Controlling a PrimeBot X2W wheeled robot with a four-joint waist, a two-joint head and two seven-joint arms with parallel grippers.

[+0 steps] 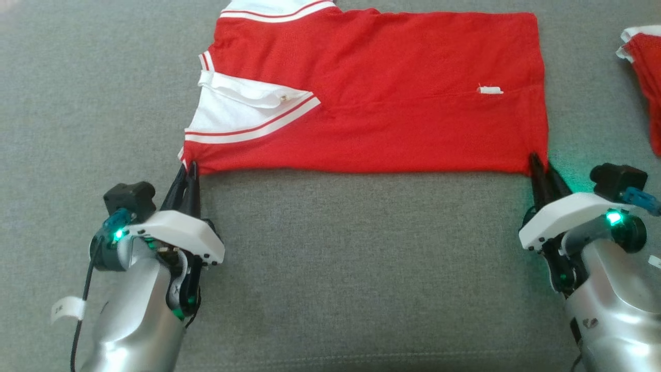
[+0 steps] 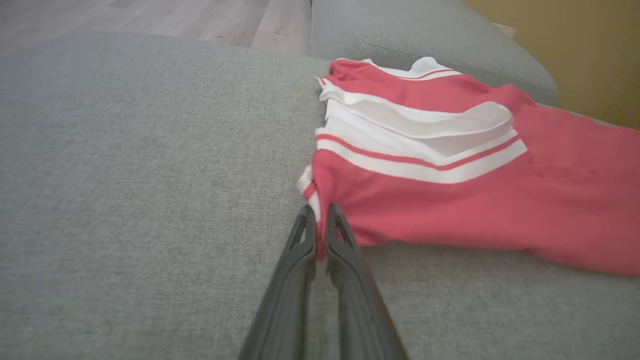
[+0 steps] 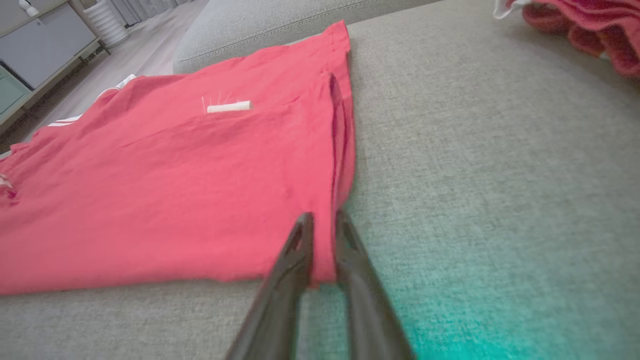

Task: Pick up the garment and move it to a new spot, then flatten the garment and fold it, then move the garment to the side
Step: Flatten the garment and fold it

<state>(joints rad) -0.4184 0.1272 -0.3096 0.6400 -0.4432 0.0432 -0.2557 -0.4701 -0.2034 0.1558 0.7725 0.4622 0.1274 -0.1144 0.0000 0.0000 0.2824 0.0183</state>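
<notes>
The garment (image 1: 372,98) is a red shirt with white striped trim, lying folded lengthwise into a wide band on the grey cushion (image 1: 330,268). My left gripper (image 1: 188,168) is shut on its near-left corner by the white collar end; the left wrist view shows the fingers (image 2: 300,250) pinching the red hem of the garment (image 2: 450,200). At the near-right corner my right gripper (image 1: 537,161) is shut on the bottom hem, and the right wrist view shows cloth of the garment (image 3: 175,190) pinched between its fingers (image 3: 295,250). A small white tag (image 1: 489,90) lies on the red cloth.
A second red and white piece of clothing (image 1: 645,72) lies bunched at the cushion's right edge. Bare grey cushion stretches in front of the garment and to its left. Wooden floor (image 2: 200,20) and a grey cabinet (image 3: 40,45) lie beyond the cushion.
</notes>
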